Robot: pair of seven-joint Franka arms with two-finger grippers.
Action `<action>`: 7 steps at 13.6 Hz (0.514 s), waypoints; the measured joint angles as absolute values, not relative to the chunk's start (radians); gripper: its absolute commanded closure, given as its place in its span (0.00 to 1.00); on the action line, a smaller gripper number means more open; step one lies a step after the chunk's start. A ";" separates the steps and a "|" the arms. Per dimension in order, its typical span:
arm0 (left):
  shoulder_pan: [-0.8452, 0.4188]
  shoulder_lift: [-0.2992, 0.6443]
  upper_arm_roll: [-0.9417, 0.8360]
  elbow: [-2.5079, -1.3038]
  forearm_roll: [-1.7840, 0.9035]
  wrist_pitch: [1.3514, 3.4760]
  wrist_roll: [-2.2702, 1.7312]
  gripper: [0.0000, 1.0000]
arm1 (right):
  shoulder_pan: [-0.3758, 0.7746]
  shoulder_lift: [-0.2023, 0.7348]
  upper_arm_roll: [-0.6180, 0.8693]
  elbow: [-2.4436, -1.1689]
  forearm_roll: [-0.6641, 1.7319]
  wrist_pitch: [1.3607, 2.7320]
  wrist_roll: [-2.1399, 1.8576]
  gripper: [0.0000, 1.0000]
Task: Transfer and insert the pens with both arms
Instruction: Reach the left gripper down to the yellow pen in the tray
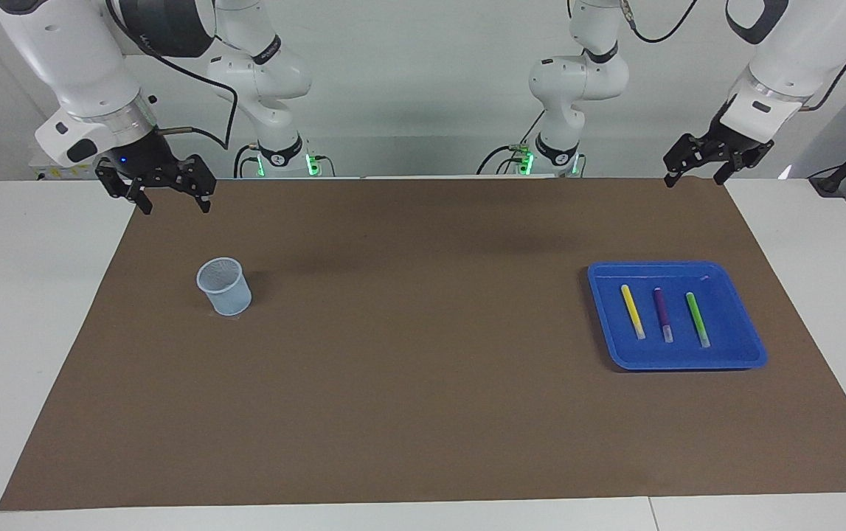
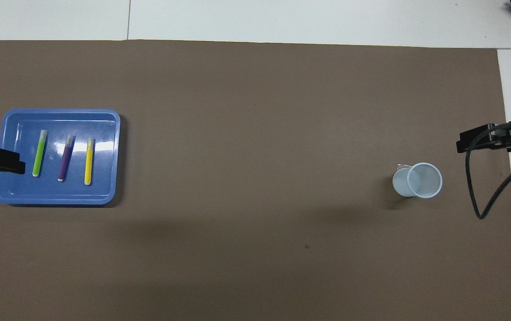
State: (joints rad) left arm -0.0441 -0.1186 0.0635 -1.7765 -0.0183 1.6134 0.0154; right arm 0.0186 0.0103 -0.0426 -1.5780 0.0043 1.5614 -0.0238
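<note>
Three pens lie side by side in a blue tray [image 1: 677, 361] at the left arm's end of the table: yellow [image 1: 632, 311], purple [image 1: 663, 315] and green [image 1: 697, 318]. The overhead view shows the green pen [image 2: 38, 153], the purple pen [image 2: 65, 158] and the yellow pen [image 2: 88, 160] in the same tray [image 2: 59, 200]. My left gripper [image 1: 692, 179] hangs open and empty, high over the mat's edge, beside the tray. In the overhead view one finger of the left gripper [image 2: 1, 159] overlaps the tray's rim. My right gripper [image 1: 175, 208] waits open and empty above the mat's other edge.
A pale blue cup [image 1: 224, 286] stands upright on the brown mat [image 1: 423, 383] toward the right arm's end, also seen as the cup [image 2: 418, 180] from above. Two smaller white arm bases [image 1: 563, 147] with green lights stand at the table's robot edge. A black cable [image 2: 482, 191] hangs by the right gripper.
</note>
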 measured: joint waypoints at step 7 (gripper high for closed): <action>-0.044 -0.110 0.063 -2.002 -0.020 1.880 0.015 0.00 | 0.019 0.010 -0.043 -1.578 0.004 1.561 -0.024 0.00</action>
State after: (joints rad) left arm -0.0442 -0.1098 0.0629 -2.0025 -0.0199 1.8805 0.0155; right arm 0.0186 0.0103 -0.0426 -1.5780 0.0043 1.5615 -0.0238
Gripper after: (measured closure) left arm 0.000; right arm 0.000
